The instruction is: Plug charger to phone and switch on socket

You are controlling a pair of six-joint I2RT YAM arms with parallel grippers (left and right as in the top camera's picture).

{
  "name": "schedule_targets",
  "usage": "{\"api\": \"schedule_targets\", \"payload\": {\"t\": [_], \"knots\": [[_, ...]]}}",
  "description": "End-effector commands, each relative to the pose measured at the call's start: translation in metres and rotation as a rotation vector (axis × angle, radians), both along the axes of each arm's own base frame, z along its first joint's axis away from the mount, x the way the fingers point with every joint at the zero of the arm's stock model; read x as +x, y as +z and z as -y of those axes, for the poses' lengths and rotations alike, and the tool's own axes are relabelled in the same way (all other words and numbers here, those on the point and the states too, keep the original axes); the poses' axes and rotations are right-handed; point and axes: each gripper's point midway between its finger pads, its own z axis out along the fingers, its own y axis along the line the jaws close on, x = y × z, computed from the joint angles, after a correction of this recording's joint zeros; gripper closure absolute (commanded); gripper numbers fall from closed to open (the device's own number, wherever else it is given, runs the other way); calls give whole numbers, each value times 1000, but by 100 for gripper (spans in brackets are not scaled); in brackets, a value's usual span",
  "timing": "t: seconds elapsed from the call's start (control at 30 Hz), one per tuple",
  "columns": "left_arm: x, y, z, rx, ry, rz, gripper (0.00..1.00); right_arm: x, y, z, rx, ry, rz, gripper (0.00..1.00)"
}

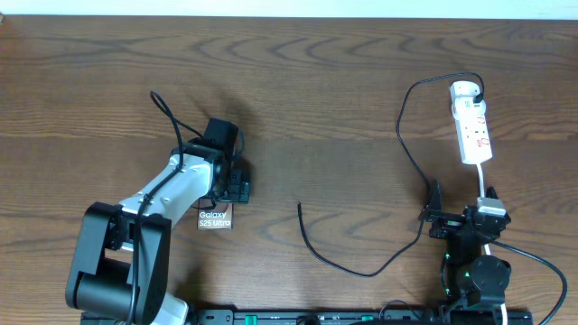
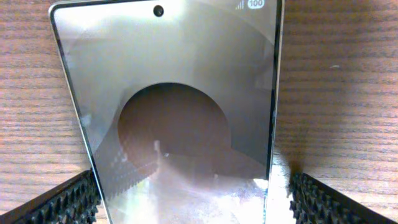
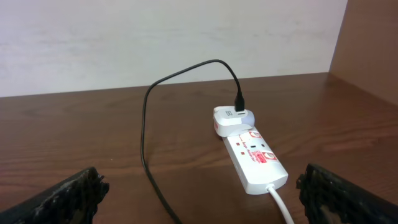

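The phone lies flat on the table at the left, its "Galaxy S25 Ultra" text showing. Its screen fills the left wrist view. My left gripper is open over it, with a finger on each side of its long edges and a small gap on the right. The charger's black cable runs from a loose tip mid-table to the white adapter plugged into the socket. My right gripper is wide open and empty, short of the socket.
The socket's thick white lead runs back between my right fingers. The black cable loops across the table left of the socket. A pale wall stands behind the table.
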Motion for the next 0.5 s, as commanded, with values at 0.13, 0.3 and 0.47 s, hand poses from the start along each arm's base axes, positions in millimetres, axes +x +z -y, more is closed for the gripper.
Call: {"api": "schedule_targets", "payload": {"t": [0.13, 0.3, 0.47], "knots": [[-23, -20, -16, 83, -5, -89, 4, -1, 0, 3, -1, -13, 1, 1], [-26, -20, -14, 67, 5, -99, 4, -1, 0, 3, -1, -13, 1, 1], [-28, -21, -8, 29, 3, -110, 4, -1, 0, 3, -1, -13, 1, 1]]}}
